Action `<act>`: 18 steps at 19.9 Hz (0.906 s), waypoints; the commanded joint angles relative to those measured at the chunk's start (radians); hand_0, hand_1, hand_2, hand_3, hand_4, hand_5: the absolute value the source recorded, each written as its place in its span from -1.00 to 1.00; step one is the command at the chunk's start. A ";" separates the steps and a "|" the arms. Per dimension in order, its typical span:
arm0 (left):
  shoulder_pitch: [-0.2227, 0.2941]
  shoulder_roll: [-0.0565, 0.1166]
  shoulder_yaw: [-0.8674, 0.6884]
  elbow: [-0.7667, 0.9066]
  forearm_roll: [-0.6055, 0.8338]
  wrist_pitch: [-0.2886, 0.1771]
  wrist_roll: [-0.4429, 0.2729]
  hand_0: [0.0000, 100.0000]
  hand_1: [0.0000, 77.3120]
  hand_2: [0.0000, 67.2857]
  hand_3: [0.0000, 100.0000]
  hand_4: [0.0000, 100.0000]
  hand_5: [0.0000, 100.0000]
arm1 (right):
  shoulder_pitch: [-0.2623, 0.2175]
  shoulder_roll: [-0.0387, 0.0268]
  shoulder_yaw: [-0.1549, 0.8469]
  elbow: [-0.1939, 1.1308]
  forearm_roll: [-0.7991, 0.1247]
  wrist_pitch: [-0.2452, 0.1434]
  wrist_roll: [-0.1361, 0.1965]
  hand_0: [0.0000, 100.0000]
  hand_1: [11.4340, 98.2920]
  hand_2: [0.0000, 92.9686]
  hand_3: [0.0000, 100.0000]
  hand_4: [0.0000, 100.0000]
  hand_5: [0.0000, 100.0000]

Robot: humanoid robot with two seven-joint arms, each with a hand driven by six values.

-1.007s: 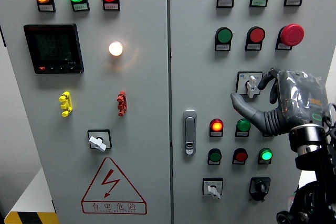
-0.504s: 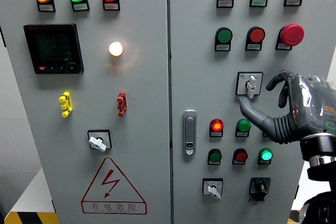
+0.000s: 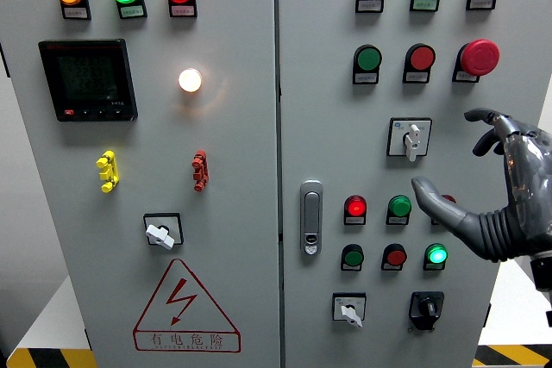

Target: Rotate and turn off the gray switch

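The gray rotary switch (image 3: 412,139) sits on the right cabinet door inside a black square frame, its white-gray knob standing upright. My right hand (image 3: 457,157) hovers to the right of it and slightly lower, apart from the knob. Its fingers (image 3: 492,120) are spread and the thumb (image 3: 434,198) points left over the row of small lamps. Nothing is in the hand. The left arm does not show.
A red mushroom button (image 3: 479,57) is above the switch; lit red (image 3: 355,207) and green (image 3: 436,255) lamps are below. More rotary switches sit at the lower left door (image 3: 160,232) and bottom right (image 3: 349,309), (image 3: 425,306). A door handle (image 3: 311,216) stands mid-panel.
My right hand has let go of the gray switch and drawn back to the right and down. The knob has stayed upright.
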 commanded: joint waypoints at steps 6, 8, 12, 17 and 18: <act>0.000 0.000 -0.001 0.000 0.000 0.000 0.000 -0.32 -1.00 -0.64 -0.55 -0.76 -0.75 | -0.038 0.0001 0.014 0.080 -0.002 0.035 0.057 -1.00 -0.41 -0.61 -0.61 -0.76 -0.63; 0.000 0.000 -0.001 0.000 0.000 0.000 0.000 -0.32 -1.00 -0.64 -0.56 -0.76 -0.75 | -0.046 0.0001 0.014 0.090 -0.006 0.035 0.067 -1.00 -0.41 -0.65 -0.65 -0.77 -0.65; 0.000 0.000 -0.001 0.000 0.000 0.000 0.000 -0.32 -1.00 -0.64 -0.55 -0.76 -0.75 | -0.066 0.0001 0.022 0.125 -0.020 0.037 0.076 -1.00 -0.40 -0.68 -0.67 -0.79 -0.66; 0.000 0.000 -0.001 0.000 0.000 0.000 0.000 -0.32 -1.00 -0.64 -0.55 -0.76 -0.75 | -0.085 0.0001 0.030 0.148 -0.035 0.041 0.079 -1.00 -0.39 -0.71 -0.70 -0.79 -0.68; 0.000 0.000 -0.001 0.000 0.000 0.000 0.000 -0.32 -1.00 -0.63 -0.55 -0.76 -0.75 | -0.086 0.0001 0.030 0.149 -0.034 0.041 0.079 -1.00 -0.39 -0.71 -0.70 -0.79 -0.68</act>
